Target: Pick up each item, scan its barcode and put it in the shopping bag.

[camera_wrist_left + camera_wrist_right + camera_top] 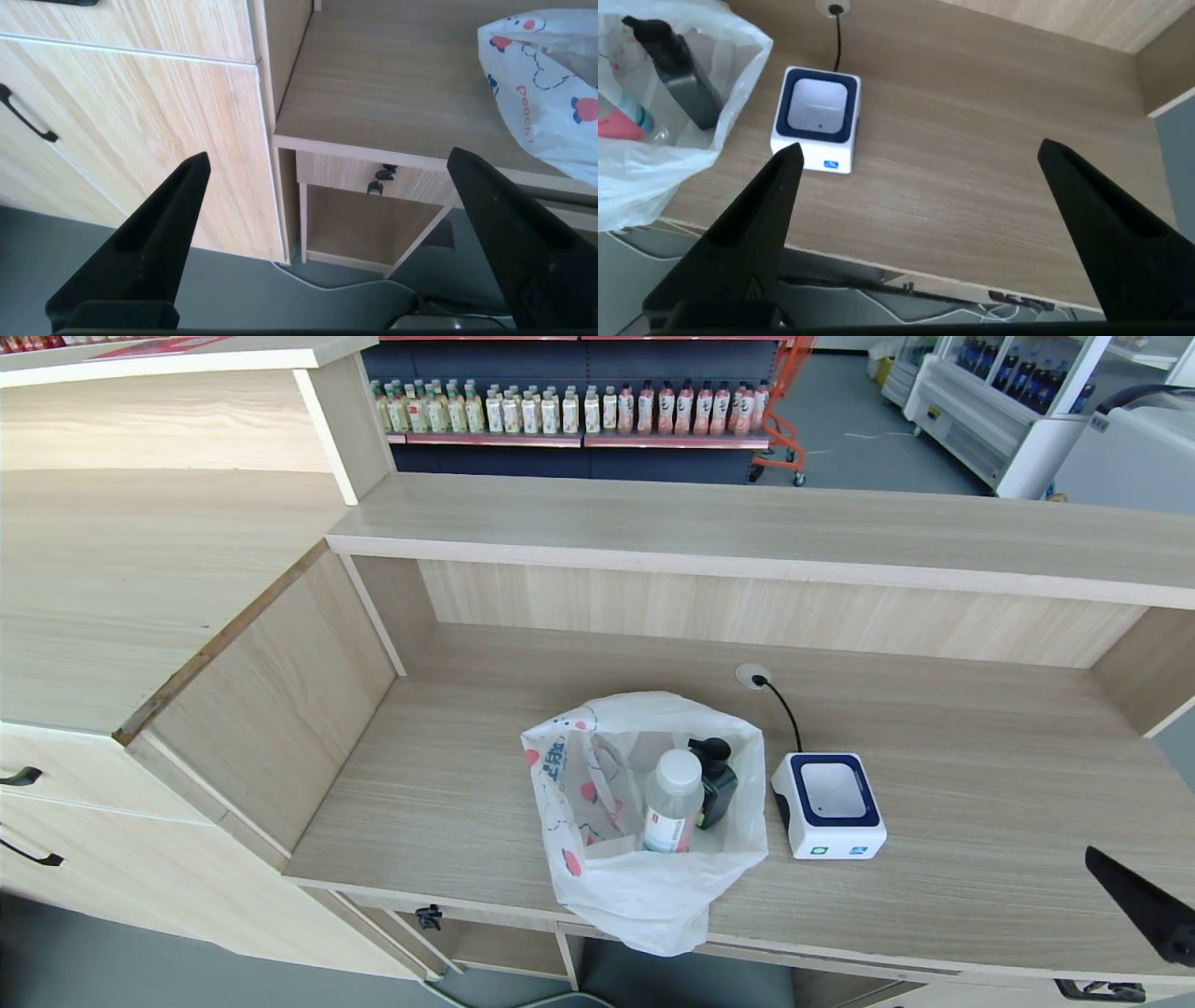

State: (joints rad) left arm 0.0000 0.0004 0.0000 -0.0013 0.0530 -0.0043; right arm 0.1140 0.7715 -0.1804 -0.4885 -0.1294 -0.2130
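Evidently left end effector and right end effector gape empty; crinkly plastic shopping bag holds bottles.

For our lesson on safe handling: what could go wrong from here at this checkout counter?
The shopping bag sags over the front edge of the counter with a clear bottle and a dark pump bottle standing inside; a nudge might tip it off. The scanner sits close beside the bag, so a reaching arm could knock it or snag its cable.

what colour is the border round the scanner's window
Dark navy blue, on the white scanner; clearest in the head view.
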